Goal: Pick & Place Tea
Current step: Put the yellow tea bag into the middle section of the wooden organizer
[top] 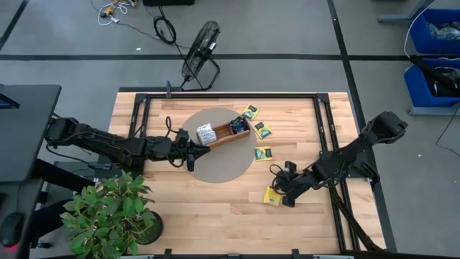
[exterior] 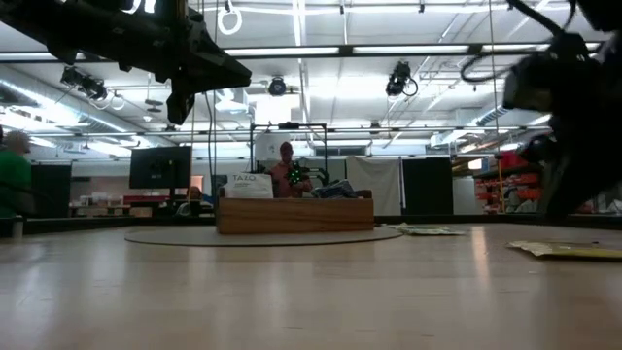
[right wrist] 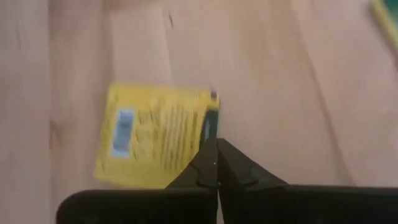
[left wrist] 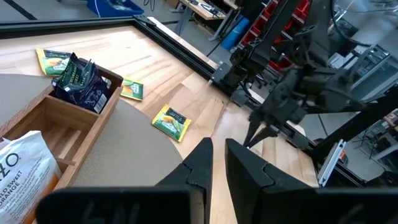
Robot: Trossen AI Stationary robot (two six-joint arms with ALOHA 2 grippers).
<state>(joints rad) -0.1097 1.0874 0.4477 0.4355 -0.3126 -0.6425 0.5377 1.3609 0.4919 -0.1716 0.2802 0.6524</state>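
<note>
Bare wood lies open across the bottom centre of the table [top: 215, 216] in the high view. The potted plant [top: 111, 212] blocks the lower left; the wooden tray [top: 228, 134] and scattered tea packets [top: 263, 153] crowd the upper centre.

Floor fan [top: 200, 53], potted plant [top: 109, 214]

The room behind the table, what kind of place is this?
Probably a large workshop or lab hall: ceiling strip lights over open floor, a floor fan and blue bins beside the wooden table, orange racking behind.
</note>
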